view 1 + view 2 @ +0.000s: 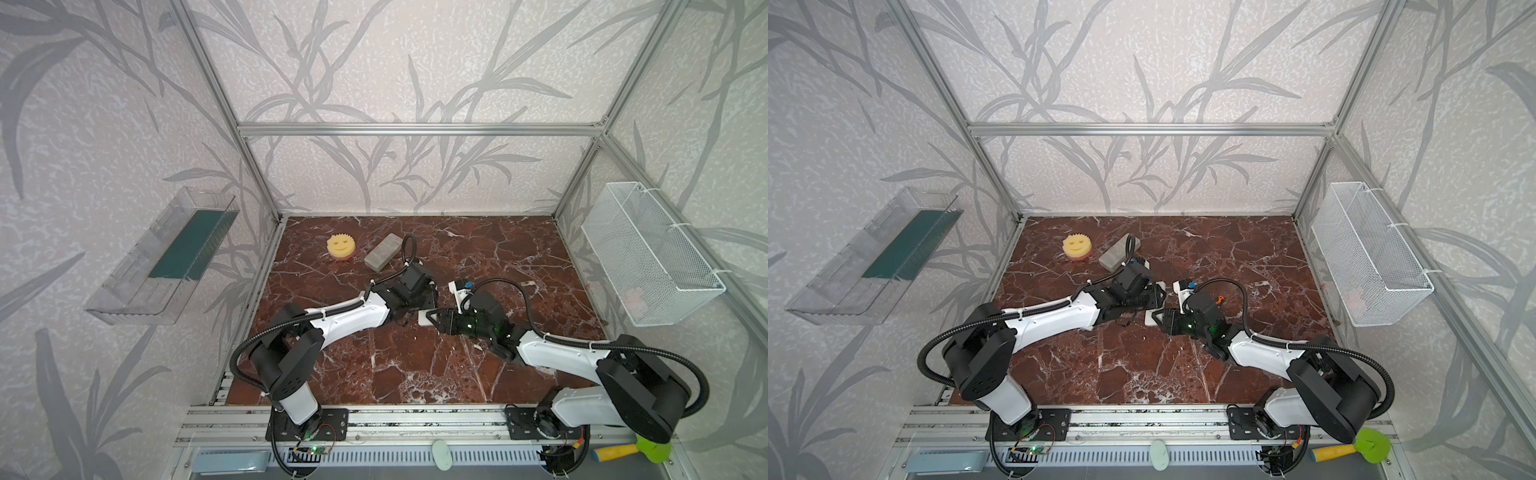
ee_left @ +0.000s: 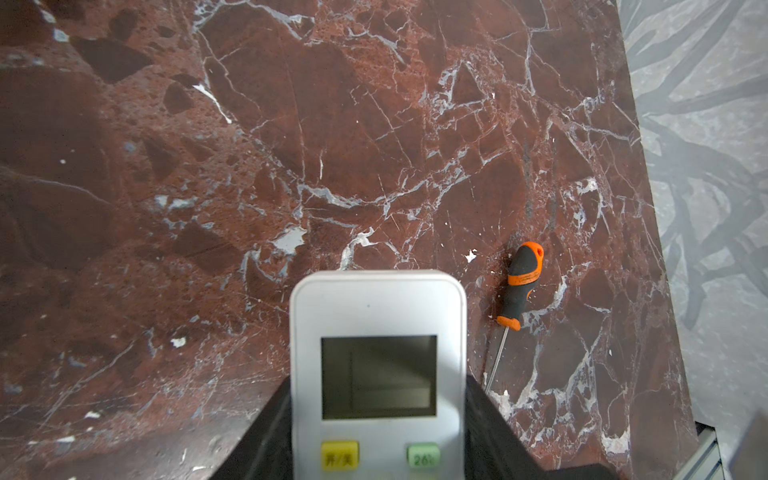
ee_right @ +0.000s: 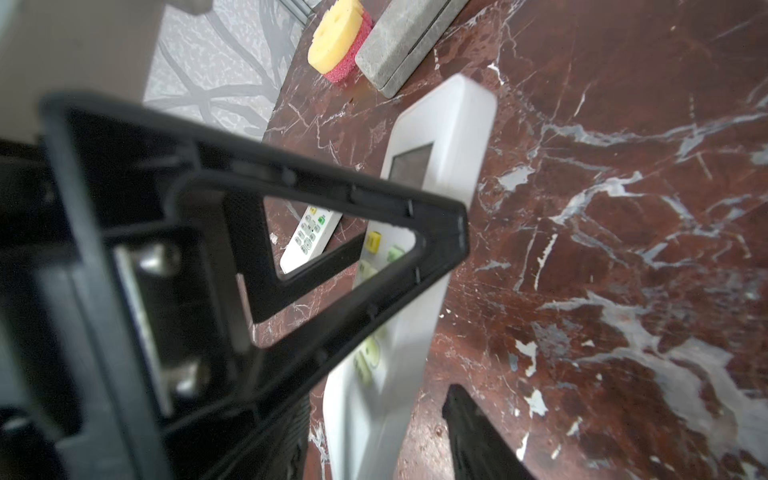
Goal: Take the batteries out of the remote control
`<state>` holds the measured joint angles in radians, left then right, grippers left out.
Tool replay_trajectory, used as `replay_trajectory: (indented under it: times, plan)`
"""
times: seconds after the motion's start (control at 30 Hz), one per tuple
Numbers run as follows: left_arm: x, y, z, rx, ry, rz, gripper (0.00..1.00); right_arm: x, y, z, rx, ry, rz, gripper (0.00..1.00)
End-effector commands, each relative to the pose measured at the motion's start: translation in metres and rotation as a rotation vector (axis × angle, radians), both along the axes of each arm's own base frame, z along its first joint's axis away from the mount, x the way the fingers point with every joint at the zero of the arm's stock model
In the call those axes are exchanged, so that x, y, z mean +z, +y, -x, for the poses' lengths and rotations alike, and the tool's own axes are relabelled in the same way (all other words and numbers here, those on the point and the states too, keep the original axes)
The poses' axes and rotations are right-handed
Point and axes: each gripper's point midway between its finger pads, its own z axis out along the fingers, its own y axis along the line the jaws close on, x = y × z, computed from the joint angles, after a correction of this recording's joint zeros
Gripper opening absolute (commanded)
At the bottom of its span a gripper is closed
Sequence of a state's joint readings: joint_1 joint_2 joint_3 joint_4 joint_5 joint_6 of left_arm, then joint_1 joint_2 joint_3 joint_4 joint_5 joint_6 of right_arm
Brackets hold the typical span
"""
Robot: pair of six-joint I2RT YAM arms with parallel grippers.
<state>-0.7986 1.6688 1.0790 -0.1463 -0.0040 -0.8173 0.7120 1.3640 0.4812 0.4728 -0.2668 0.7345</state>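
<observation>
Remote [image 2: 378, 307] is a bit below the middle of both top views, right where my two arms meet. It's white with a grey blank screen. Under the screen there's a yellow button that reads "开/关" and a green one that reads "26", plus a tiny mark I can't make out. No brand name that I can read. The button side faces my left wrist camera, and I can't see the batteries in any view.

My left gripper [image 2: 379, 386] is clamped on the remote, with a black finger pressed flat against each long edge. My right gripper [image 1: 437, 320] comes at it from the other end. One finger [image 3: 473, 432] sits on each side of the remote's lower end. So the remote is between them, but I honestly can't tell if they're squeezing it.

A second, smaller remote [image 3: 309, 239] with grey keys shows through the cutout in one of my left gripper's fingers. A screwdriver [image 2: 521, 282] with an orange and dark grip lies on the marble table [image 1: 415, 374] near the main remote, not touching it.

Up and left of centre in the top views, a yellow smiley sponge [image 1: 340, 246] sits just beside a grey case [image 1: 383, 252]. There's a wire basket [image 1: 648, 253] on the right wall, a clear shelf [image 1: 162, 257] on the left wall, and a green and yellow toy spatula [image 1: 636, 451] in the bottom right corner.
</observation>
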Motion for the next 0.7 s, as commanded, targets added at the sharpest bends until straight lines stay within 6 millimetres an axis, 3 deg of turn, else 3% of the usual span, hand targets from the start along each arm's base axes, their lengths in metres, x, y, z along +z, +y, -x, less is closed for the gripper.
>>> replay_trajectory:
  times: [0.0, 0.17, 0.33, 0.43, 0.67]
  plan:
    - [0.011, 0.001, -0.003, 0.054, 0.004, 0.011, 0.27, 0.001, 0.007, -0.002, 0.018, -0.009, 0.012, 0.5]
    - [0.012, 0.003, -0.005, 0.074, -0.001, 0.006, 0.27, -0.002, 0.016, 0.0, 0.049, 0.006, 0.02, 0.45]
    - [0.014, 0.006, -0.006, 0.073, -0.01, -0.003, 0.29, -0.006, 0.022, 0.0, 0.065, 0.021, 0.02, 0.32]
    - [0.015, 0.009, -0.005, 0.076, -0.022, -0.012, 0.37, -0.008, 0.021, -0.002, 0.053, 0.031, 0.039, 0.25]
    - [0.027, 0.02, -0.007, 0.093, -0.071, -0.032, 0.57, -0.007, 0.019, -0.008, 0.053, 0.006, 0.11, 0.19]
